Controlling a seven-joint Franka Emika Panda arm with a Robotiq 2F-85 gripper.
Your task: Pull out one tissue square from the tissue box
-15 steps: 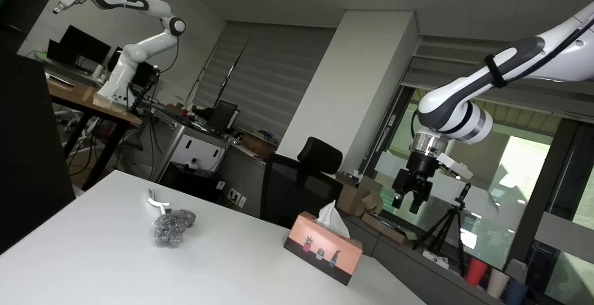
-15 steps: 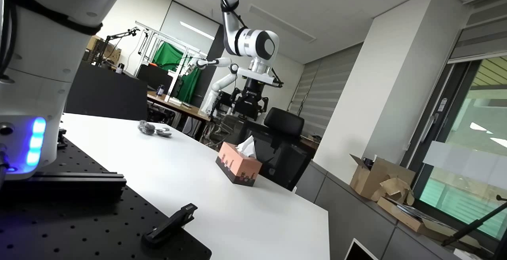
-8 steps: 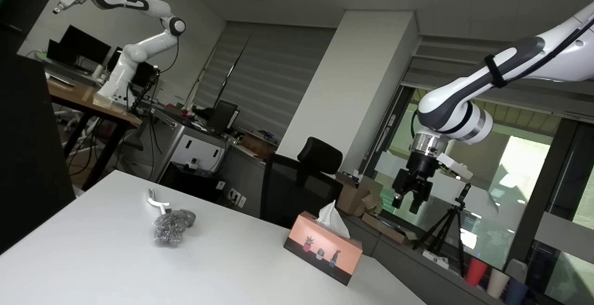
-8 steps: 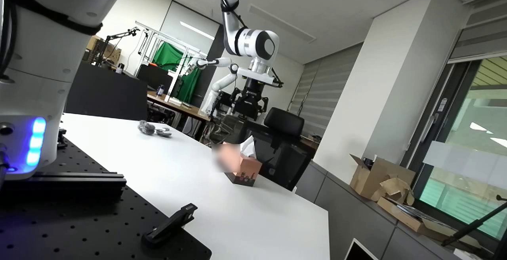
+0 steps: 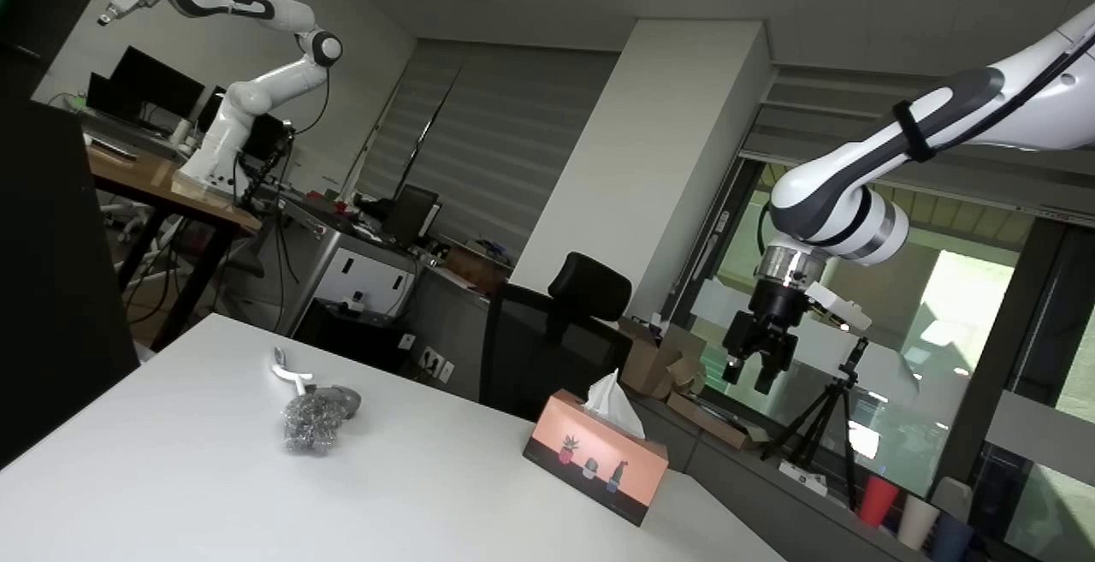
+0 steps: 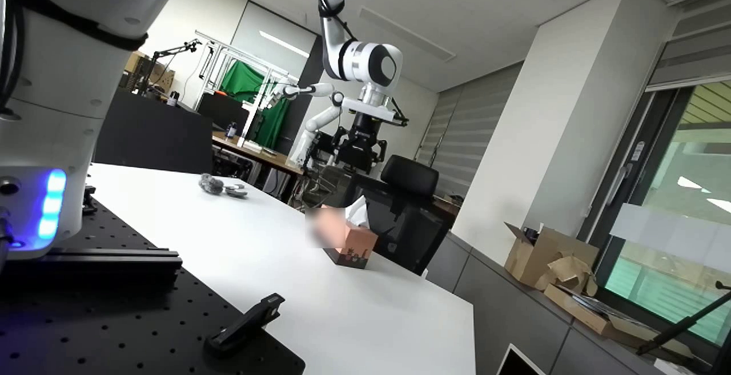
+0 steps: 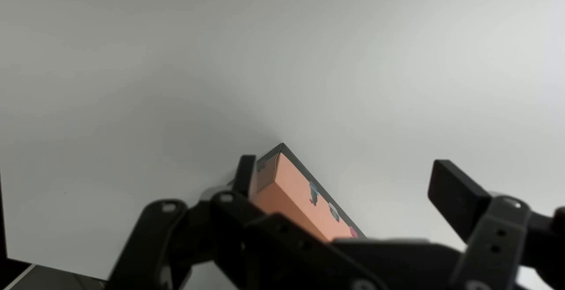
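The tissue box [image 5: 596, 459] is orange-pink with a dark lower band and potted-plant pictures. It stands on the white table near its edge. A white tissue [image 5: 612, 406] sticks up in a peak from its top slot. Both also show in an exterior view, the box [image 6: 358, 244] partly under a blurred patch, the tissue [image 6: 358, 213] beside it. My gripper [image 5: 748, 380] is open and empty, pointing down, well above the table. In the wrist view, the open fingers [image 7: 344, 173] stand wide apart; a corner of the box [image 7: 300, 184] shows between them. The tissue is hidden there behind the gripper.
A silver crumpled thing [image 5: 312, 421] lies with white and grey items at the table's far end. A black stapler-like object [image 6: 245, 326] sits at the corner of the black perforated plate [image 6: 114, 318]. A black chair [image 5: 556, 335] stands behind the table edge near the box.
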